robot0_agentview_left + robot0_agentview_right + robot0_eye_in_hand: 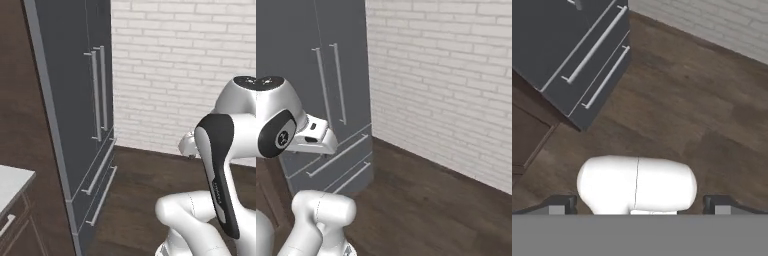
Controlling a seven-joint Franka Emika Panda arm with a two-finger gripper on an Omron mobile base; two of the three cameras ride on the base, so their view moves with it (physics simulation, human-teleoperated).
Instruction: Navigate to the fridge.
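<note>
The fridge (75,100) is a tall matte grey unit standing close ahead on the left, against the corner with the brick wall. Its two long vertical silver handles (98,90) sit side by side, with two drawers and their horizontal handles (100,167) below. It also stands at the left of the right base view, fridge (301,60). In the hand view the fridge's lower drawers (572,50) lie at the upper left. My gripper (640,206) points down at the floor, its two dark fingertips (562,204) set wide apart and holding nothing. The arm is folded near the base.
A white brick wall (180,70) runs along the right of the fridge. Dark wooden floor (426,200) lies open in front of it. A brown wooden panel (20,100) and a grey-topped counter (12,182) with brown cabinets flank the fridge's left.
</note>
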